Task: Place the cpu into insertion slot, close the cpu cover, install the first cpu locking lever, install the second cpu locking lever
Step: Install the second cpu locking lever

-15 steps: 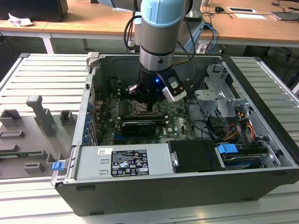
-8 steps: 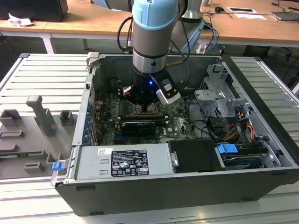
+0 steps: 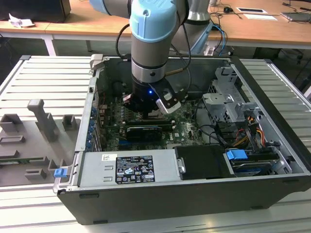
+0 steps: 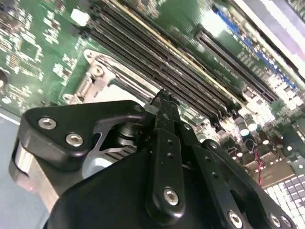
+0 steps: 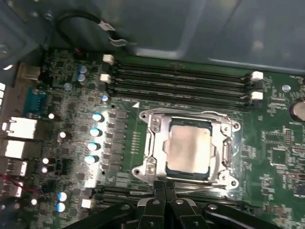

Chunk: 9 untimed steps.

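Your cpu sits in the slot with the cover down, just ahead of your gripper, fingers together and empty; levers look unfinished.

1. You see the cpu topped in pale, matt brushed metal with a dull sheen.
2. The cpu cover around it is bright, polished silver metal that catches glare.
3. The motherboard looks like glossy green lacquered board with shiny solder points.
4. The memory slots are black plastic with white plastic latches.
5. Your claw is matt black metal, its links held by shiny steel screws in both wrist views.
6. The computer case is dark grey painted sheet metal, smooth and slightly satin.
7. The counter is ribbed, pale grey matt metal.
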Each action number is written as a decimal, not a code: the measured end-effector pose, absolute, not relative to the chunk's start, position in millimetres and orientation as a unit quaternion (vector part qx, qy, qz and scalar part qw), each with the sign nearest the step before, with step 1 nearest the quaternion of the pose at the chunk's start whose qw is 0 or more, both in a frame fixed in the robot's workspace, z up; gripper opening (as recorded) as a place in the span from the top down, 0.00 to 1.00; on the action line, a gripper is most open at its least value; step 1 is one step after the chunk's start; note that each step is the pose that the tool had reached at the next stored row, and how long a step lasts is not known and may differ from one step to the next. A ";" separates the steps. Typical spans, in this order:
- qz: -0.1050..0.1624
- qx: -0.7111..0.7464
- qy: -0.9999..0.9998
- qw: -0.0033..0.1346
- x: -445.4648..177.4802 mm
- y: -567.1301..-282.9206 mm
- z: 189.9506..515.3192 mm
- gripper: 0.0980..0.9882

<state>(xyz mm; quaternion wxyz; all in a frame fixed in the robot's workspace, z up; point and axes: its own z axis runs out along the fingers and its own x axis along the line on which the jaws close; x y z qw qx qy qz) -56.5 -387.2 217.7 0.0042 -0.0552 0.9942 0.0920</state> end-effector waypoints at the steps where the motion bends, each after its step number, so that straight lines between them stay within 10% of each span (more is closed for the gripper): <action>1: 0.099 -0.055 0.994 0.005 -57.4 -388.8 217.6 0.99; 9: 0.134 -0.055 0.989 0.008 -68.7 -408.5 210.0 0.99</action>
